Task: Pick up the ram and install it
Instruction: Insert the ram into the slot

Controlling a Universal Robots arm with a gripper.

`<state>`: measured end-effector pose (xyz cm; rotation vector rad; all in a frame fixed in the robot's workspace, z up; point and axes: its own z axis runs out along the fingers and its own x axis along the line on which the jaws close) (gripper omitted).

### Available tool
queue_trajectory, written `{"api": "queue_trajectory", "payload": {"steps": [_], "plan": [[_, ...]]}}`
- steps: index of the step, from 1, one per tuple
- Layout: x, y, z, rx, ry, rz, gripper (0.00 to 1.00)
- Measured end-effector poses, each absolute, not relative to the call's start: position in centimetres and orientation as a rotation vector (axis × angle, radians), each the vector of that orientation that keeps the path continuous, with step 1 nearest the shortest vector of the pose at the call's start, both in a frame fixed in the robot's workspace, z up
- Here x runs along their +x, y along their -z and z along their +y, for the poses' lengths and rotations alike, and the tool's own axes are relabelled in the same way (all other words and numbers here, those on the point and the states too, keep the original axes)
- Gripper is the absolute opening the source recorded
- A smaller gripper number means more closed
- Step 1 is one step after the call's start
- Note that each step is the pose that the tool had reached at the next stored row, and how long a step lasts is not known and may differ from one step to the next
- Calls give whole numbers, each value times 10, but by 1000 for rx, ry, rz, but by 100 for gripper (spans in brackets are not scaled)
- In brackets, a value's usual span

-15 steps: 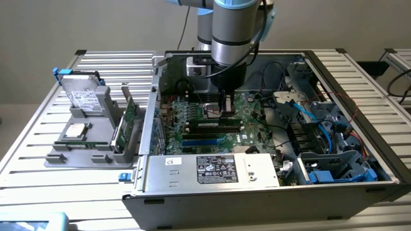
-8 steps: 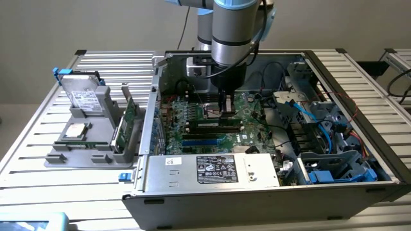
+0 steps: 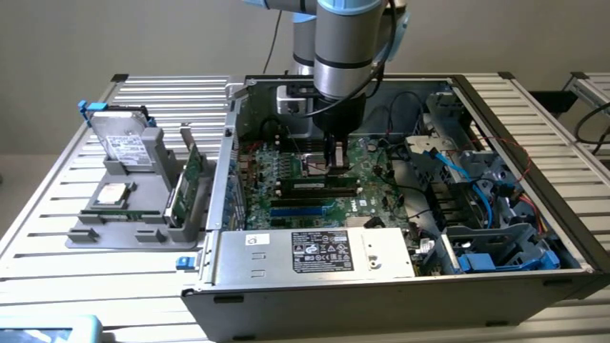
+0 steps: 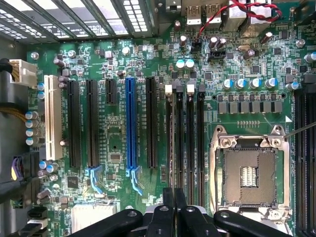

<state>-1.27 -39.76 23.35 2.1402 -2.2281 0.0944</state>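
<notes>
Ram (image 4: pixel 174 148) upright in its slot, shut gripper (image 3: pixel 333 166) on its top edge, centre of exterior view, down at motherboard (image 3: pixel 276 175) memory slots (image 4: pixel 190 148); seating not discernible. Risk: tilt or notch mismatch while pressing could jam it or flex board; slot latch (image 4: pixel 169 89), if closed, would block entry.

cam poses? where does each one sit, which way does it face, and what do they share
Exterior view: off the arm, raised, looking down into the open computer case; arm and hand show.
Wrist view: on the wrist, facing down onto the motherboard; the hand shows.
Shared: hand, motherboard, black memory slots.
</notes>
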Motion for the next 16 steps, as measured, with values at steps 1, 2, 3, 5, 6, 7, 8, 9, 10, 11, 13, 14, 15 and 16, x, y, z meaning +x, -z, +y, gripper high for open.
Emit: {"api": "queue_trajectory", "payload": {"steps": [1, 2, 3, 5, 6, 7, 8, 9, 10, 11, 13, 14, 15, 16], "plan": [[-13, -233, -398, 2140, -94, -2228, 12], [-13, -233, -398, 2140, -95, -2228, 12], [-13, -233, -398, 2140, -94, -2228, 12], [-13, -233, -398, 2140, -94, -2228, 12], [-13, -233, -398, 2140, -95, -2228, 12], [-13, -233, -398, 2140, -95, -2228, 12], [-13, -233, -398, 2140, -94, -2228, 12], [-13, -232, -398, 2140, -94, -2228, 12], [-13, -232, -398, 2140, -94, -2228, 12], [-13, -232, -397, 2140, -94, -2228, 12], [-13, -232, -398, 2140, -94, -2228, 12], [-13, -232, -398, 2141, -94, -2228, 12], [-13, -232, -398, 2140, -94, -2228, 12], [-13, -232, -398, 2140, -94, -2228, 12]]}}
